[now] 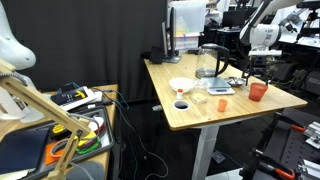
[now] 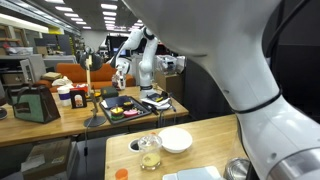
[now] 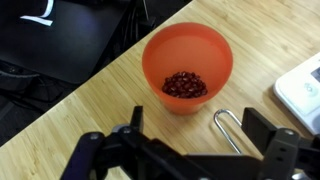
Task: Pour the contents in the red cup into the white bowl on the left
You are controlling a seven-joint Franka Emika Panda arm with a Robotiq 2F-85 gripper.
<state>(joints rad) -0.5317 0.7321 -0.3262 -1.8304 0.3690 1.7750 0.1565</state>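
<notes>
The red cup [image 3: 187,68] stands upright on the wooden bench [image 3: 90,110], close to an edge that crosses the wrist view on a slant. Only this view looks down into the cup: a small heap of dark reddish bits [image 3: 184,84] lies on its floor. The gripper [image 3: 192,118] comes in from the bottom of the same view with its jaws spread wide and nothing between them. The cup sits just past the fingertips, untouched. A bent wire loop [image 3: 229,128] lies on the wood beside the cup, and a white object [image 3: 305,88] shows at the right border.

In an exterior view the whole bench [image 1: 200,115] is laid out. The red cup [image 1: 258,91] is near one end, the gripper [image 1: 260,72] hangs just above it, and the arm [image 1: 265,35] rises behind. The white bowl [image 1: 181,85] sits well apart from the cup, toward the opposite end. A round cable hole [image 1: 181,104] with a white rim lies nearer the front edge, just beside the bowl, and a clear jug [image 1: 208,62] is toward the back edge. From here I cannot tell how the jaws stand.

In an exterior view a large white arm [image 2: 220,60] fills the foreground and only a strip of bench [image 2: 215,135] shows beneath it. The white bowl [image 2: 176,140] appears here, with a small glass jar and the cable hole [image 2: 137,145] beside it. The clear jug [image 2: 237,170] shows at the bottom border. The red cup and the gripper do not show in this view.
</notes>
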